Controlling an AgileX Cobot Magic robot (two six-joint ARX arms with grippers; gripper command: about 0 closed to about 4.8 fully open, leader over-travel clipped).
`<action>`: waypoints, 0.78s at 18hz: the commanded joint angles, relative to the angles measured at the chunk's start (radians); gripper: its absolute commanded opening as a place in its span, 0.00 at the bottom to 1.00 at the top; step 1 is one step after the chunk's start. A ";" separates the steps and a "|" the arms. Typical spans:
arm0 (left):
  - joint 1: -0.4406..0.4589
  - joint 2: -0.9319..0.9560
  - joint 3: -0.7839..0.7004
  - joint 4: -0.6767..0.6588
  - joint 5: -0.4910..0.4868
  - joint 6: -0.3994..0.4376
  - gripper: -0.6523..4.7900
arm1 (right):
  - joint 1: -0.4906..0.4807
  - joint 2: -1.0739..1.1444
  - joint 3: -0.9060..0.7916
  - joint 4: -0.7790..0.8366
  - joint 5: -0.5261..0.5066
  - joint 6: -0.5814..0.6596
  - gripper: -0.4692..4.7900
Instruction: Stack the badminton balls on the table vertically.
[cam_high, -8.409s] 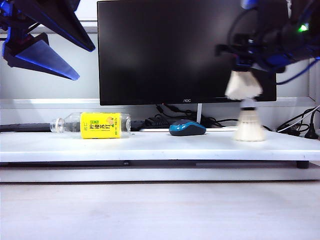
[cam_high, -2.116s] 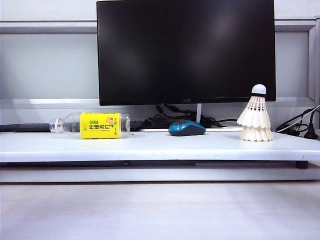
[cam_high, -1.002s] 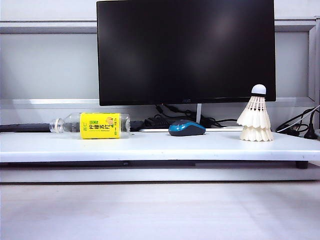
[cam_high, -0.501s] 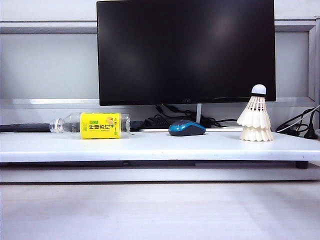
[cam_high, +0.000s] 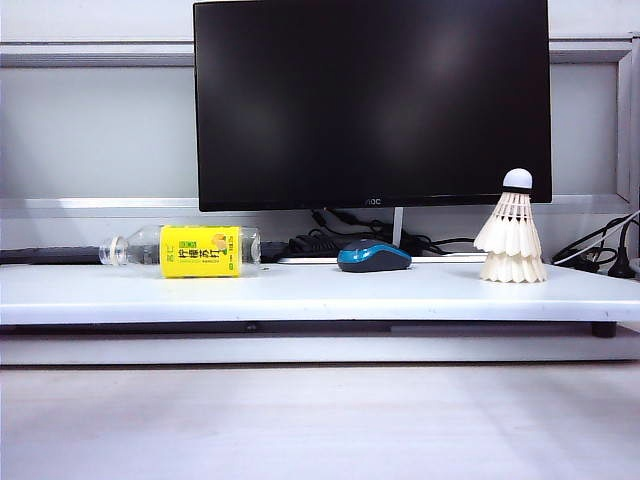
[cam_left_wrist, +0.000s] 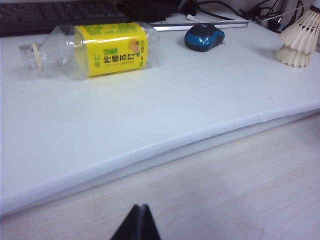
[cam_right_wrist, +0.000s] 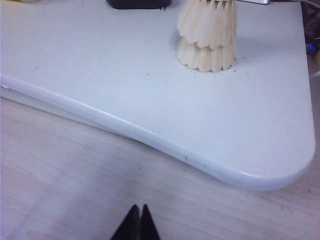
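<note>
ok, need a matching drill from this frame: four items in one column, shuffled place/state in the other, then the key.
Items
1. badminton balls
2. plastic bottle
3. computer mouse
4. left gripper and right gripper

Place or state
A. lying on its side, yellow label, left part of the table
B. shut, pulled back over the wood-grain surface, holding nothing
C. nested upright, one on the other, cork tip up, right end of the table
D. below the monitor, near the table's middle

Pairs: 1-C, 2-A, 3-D, 4-B

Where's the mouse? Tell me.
In the exterior view the mouse sits mid-table, below the monitor, between the lying bottle on the left and the stacked shuttlecocks on the right.
</note>
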 joint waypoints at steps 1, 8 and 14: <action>0.005 -0.054 -0.002 0.000 -0.001 -0.003 0.11 | 0.000 -0.003 0.000 0.016 0.000 0.003 0.08; 0.083 -0.053 -0.002 0.016 0.003 -0.003 0.11 | -0.082 -0.083 0.001 0.017 0.000 0.003 0.08; 0.244 -0.053 -0.002 0.017 0.003 -0.003 0.11 | -0.195 -0.156 0.001 0.017 0.003 0.003 0.08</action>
